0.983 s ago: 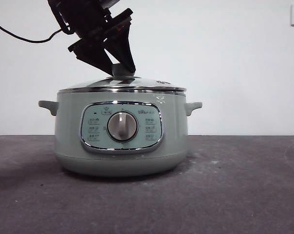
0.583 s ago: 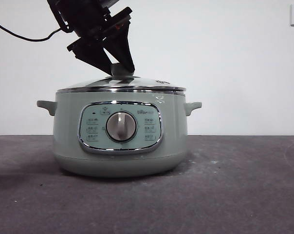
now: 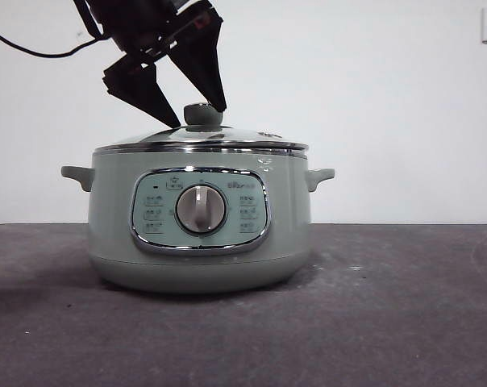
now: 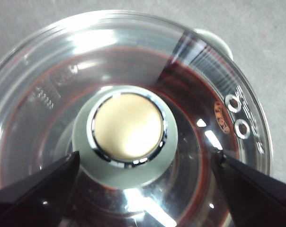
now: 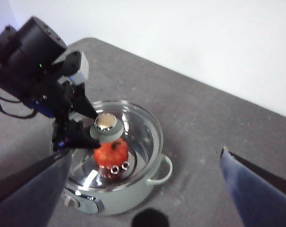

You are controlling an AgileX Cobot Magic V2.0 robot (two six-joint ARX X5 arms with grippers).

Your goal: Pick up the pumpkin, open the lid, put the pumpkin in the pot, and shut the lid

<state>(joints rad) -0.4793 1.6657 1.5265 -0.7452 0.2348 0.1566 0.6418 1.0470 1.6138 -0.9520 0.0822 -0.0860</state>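
Straddling the lid's (image 3: 201, 139) knob with my left gripper (image 3: 197, 114) spread open, ungripping, since the pumpkin (image 5: 111, 151) already sits inside the pot (image 3: 199, 222) beneath; right gripper (image 5: 143, 189) waits wide open.

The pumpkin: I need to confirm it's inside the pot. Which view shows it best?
The right wrist view: the pumpkin shows red-orange through the glass lid, inside the pot. The left wrist view gives only a reddish tint under the glass, and the front view hides it behind the pot's wall.
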